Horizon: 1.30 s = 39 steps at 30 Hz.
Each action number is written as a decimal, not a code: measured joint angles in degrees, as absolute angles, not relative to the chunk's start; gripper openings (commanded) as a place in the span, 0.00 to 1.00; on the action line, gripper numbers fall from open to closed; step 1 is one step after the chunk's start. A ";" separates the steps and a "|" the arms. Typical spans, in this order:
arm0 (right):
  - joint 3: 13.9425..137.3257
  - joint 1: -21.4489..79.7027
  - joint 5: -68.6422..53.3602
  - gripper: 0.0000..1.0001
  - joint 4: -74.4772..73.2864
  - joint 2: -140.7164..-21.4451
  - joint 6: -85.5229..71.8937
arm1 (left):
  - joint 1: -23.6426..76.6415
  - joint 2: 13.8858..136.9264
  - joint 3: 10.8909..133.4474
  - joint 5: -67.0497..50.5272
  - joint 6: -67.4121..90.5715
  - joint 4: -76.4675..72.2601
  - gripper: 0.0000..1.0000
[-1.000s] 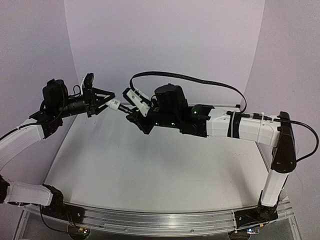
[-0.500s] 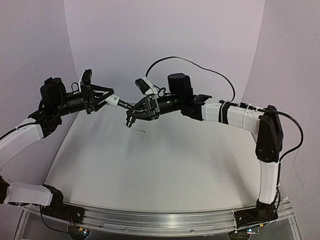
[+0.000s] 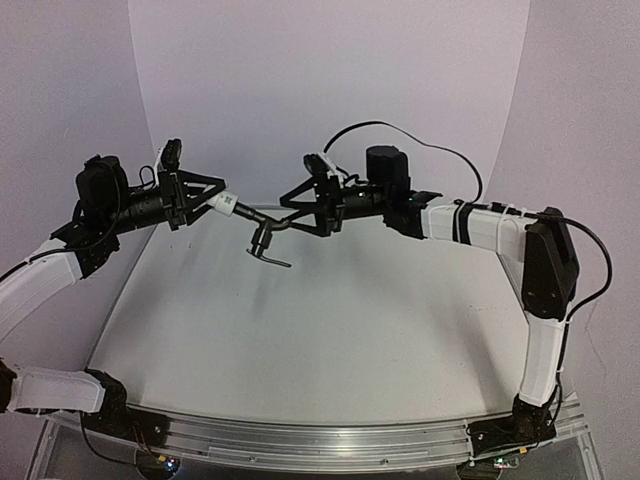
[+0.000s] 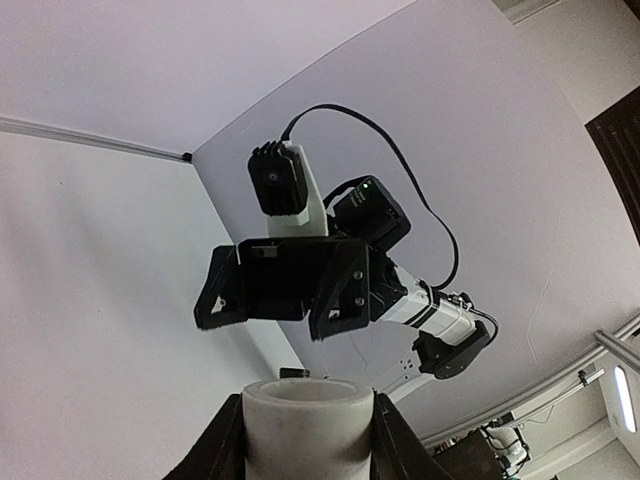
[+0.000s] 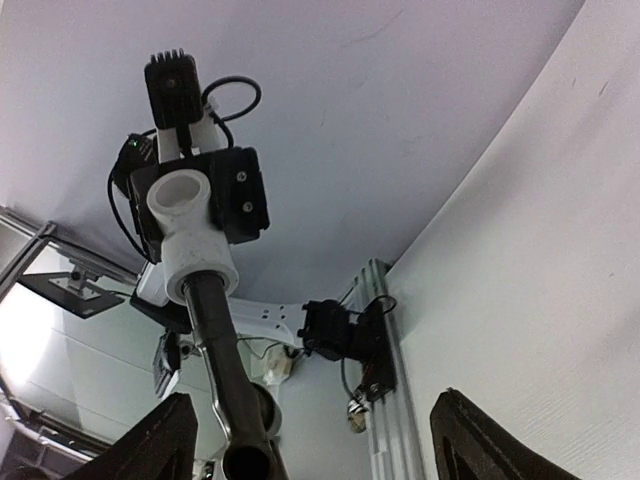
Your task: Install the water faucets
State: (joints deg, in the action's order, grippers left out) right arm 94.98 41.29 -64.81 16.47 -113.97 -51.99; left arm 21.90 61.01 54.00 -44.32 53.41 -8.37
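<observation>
Top external: black tap (image 3: 260, 235) juts rightward from white fitting (image 3: 226, 206).

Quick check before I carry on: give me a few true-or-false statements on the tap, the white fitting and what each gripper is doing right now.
1. The left gripper is clamped on the white fitting. True.
2. The black tap lies on the table. False: it sticks out of the fitting, up in the air.
3. The right gripper is shut on the tap. False: its fingers are spread wide, with the tap between them and untouched.
4. The tap's stem enters the end of the white fitting. True.
</observation>
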 measured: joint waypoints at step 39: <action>85.08 79.32 44.05 0.98 27.07 -112.57 60.37 | 21.91 61.14 54.00 -41.85 52.34 -5.80 0.00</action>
